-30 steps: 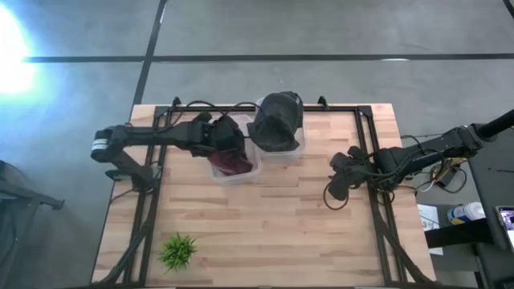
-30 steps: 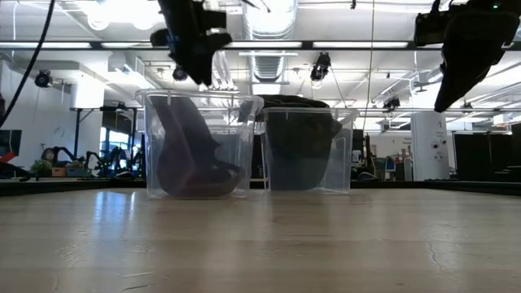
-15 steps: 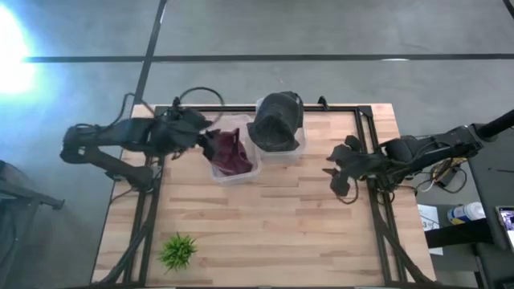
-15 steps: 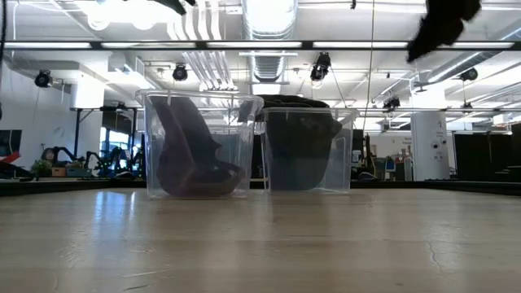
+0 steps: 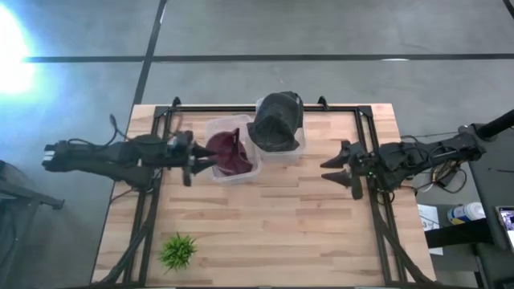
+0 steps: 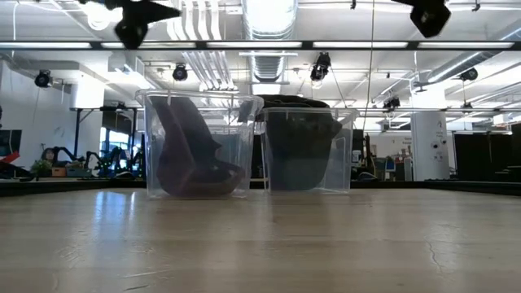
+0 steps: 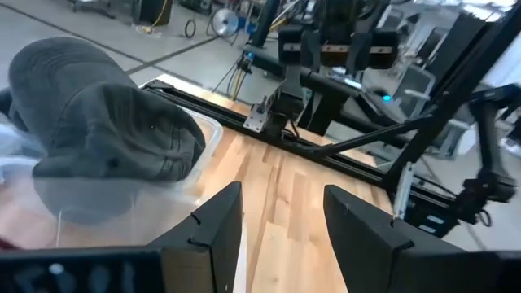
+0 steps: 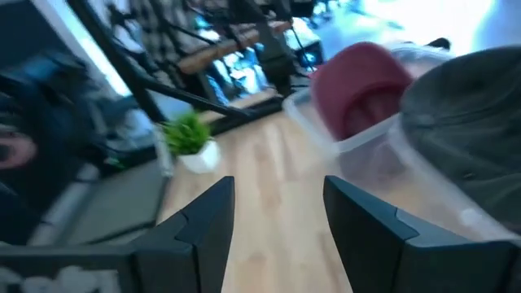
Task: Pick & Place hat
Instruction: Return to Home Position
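Observation:
A dark red hat [image 5: 230, 152] lies inside a clear bin [image 5: 215, 128], also seen in the low view as the red hat [image 6: 191, 155] and in the right wrist view [image 8: 358, 77]. A dark grey hat [image 5: 276, 119] rests on top of a second clear bin [image 5: 298, 146] just to its right; the grey hat [image 7: 98, 114] is at the upper left of the left wrist view. My left gripper [image 5: 193, 161] is open, raised just left of the red hat's bin. My right gripper [image 5: 340, 166] is open, raised near the table's right edge.
A small green plant [image 5: 177, 250] stands near the table's near left corner, also in the right wrist view [image 8: 189, 134]. A black frame rail [image 5: 265, 106] runs along the far edge and down both sides. Bare wooden table [image 5: 273, 225] stretches in front of the bins.
My left gripper has pulled back from over the red hat's bin toward the table's left edge, leaving the red hat in the bin. My right gripper has risen and turned level near the right edge. Both bins and hats have stayed put.

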Controlling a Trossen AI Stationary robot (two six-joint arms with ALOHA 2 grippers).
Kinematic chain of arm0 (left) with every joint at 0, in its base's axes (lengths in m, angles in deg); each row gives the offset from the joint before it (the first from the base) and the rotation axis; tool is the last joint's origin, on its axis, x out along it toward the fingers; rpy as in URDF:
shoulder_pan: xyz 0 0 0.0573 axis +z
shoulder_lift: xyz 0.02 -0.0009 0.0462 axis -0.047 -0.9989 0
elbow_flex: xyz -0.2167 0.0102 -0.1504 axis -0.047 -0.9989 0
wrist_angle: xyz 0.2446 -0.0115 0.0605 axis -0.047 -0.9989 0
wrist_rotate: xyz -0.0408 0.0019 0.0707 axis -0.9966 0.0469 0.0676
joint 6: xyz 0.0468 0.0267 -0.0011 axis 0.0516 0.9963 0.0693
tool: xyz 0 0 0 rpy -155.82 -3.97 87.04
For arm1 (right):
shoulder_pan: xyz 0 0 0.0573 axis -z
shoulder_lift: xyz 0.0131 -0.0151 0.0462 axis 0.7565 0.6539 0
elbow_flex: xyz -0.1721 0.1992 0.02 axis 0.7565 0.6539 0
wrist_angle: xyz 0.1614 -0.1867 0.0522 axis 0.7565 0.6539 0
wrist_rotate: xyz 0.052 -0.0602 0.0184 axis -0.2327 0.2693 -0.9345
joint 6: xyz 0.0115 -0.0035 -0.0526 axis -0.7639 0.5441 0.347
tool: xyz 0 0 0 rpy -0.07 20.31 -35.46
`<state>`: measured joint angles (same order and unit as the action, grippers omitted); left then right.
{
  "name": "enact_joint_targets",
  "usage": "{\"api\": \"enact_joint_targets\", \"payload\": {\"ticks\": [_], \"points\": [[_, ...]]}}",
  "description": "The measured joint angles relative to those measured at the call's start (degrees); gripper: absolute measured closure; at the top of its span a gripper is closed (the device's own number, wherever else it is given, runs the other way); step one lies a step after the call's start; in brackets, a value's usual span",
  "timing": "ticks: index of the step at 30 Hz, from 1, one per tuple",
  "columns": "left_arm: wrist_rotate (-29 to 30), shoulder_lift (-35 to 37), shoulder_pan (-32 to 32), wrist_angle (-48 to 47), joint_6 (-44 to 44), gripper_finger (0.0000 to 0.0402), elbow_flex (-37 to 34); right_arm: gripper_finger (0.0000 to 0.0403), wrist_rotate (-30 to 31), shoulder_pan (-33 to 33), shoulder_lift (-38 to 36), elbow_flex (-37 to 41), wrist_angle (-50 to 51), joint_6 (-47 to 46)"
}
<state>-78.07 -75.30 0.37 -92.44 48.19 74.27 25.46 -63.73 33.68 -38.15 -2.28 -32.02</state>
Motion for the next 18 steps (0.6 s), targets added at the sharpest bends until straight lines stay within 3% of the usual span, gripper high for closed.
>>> {"api": "enact_joint_targets", "payload": {"ticks": [10,18], "points": [[-0.9,24.2,0.6,-1.5,-2.4,0.0235,-14.6,0.0218,-0.7,0.0,-13.8,10.7,-5.9,-2.5],[-0.2,38.5,0.6,-8.0,-0.7,0.0235,-18.9,0.0218,7.8,0.0,-25.0,15.1,-6.0,2.2]]}}
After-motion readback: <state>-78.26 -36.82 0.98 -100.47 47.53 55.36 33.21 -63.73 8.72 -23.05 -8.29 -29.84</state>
